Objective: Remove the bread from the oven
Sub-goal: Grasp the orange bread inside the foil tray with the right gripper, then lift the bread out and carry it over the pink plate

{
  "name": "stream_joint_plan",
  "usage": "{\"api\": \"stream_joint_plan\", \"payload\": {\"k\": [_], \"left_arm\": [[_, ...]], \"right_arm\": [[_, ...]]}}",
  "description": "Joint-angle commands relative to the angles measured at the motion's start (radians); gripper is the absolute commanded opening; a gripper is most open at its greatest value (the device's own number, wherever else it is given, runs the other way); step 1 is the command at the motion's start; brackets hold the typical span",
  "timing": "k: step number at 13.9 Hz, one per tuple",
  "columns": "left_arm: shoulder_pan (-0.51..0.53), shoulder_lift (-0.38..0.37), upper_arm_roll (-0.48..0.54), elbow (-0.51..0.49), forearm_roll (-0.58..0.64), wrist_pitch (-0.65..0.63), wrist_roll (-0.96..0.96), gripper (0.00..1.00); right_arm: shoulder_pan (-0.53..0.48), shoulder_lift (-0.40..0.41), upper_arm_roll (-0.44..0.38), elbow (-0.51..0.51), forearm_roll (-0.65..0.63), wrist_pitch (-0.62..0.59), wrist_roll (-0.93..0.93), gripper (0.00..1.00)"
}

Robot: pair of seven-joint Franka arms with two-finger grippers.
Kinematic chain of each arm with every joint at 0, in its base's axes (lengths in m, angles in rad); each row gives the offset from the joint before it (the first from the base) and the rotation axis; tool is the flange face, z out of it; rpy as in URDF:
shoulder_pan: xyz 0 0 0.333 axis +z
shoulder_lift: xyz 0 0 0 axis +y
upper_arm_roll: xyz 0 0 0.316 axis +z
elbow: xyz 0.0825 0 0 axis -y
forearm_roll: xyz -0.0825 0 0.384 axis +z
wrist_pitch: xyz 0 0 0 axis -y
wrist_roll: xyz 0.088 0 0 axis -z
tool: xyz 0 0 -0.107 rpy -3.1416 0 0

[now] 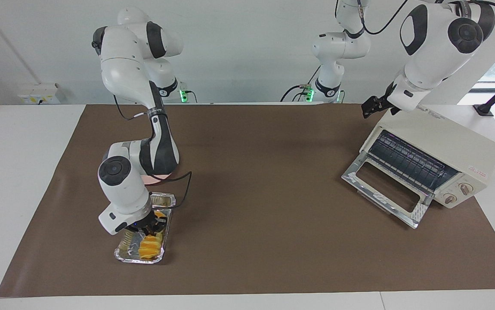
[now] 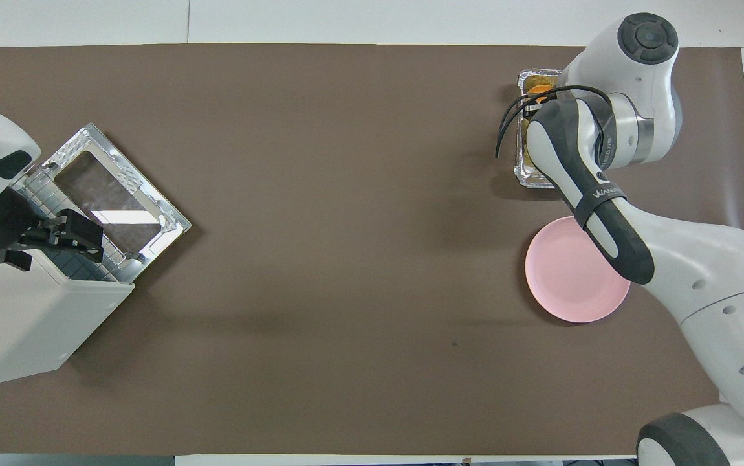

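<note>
The golden-yellow bread (image 1: 149,248) lies in a crinkled foil tray (image 1: 123,255) at the right arm's end of the table; only its tip (image 2: 540,89) shows in the overhead view. My right gripper (image 1: 147,227) is down in the tray, its fingers closed on the bread's end nearer the robots. The cream-white oven (image 1: 458,148) stands at the left arm's end with its glass door (image 1: 385,189) dropped open and the rack bare. My left gripper (image 1: 373,107) waits open over the oven's top edge (image 2: 48,243).
A pink plate (image 2: 566,285) lies beside the foil tray (image 2: 530,178), nearer the robots, partly under the right arm. The brown mat (image 1: 264,181) covers the table between the tray and the oven (image 2: 16,330).
</note>
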Motion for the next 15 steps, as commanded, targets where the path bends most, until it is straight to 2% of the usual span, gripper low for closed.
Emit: {"api": "stream_joint_plan", "payload": {"k": [1,3,7,10,11,13,15], "left_arm": [[-0.006,-0.02,0.009,-0.016,0.002,0.015,-0.001,1.0],[-0.006,-0.02,0.007,-0.016,0.002,0.015,-0.001,1.0],[-0.006,-0.02,0.007,-0.016,0.002,0.015,-0.001,1.0],[-0.006,-0.02,0.009,-0.016,0.002,0.015,-0.001,1.0],[-0.006,-0.02,0.007,-0.016,0.002,0.015,-0.001,1.0],[-0.006,-0.02,0.007,-0.016,0.002,0.015,-0.001,1.0],[-0.006,-0.02,0.007,-0.016,0.002,0.015,-0.001,1.0]], "right_arm": [[-0.016,-0.033,0.013,-0.011,-0.021,-0.06,0.008,0.0],[-0.005,-0.044,0.015,0.023,-0.023,-0.116,0.008,0.0],[0.001,-0.117,0.018,0.011,-0.018,-0.163,0.008,0.0],[0.003,-0.214,0.019,-0.024,-0.009,-0.277,0.009,0.0],[0.003,-0.27,0.019,-0.082,-0.006,-0.295,0.011,0.0],[0.001,-0.419,0.021,-0.277,0.021,-0.266,0.011,0.0],[-0.004,-0.582,0.021,-0.516,0.046,-0.164,0.011,0.0]]}}
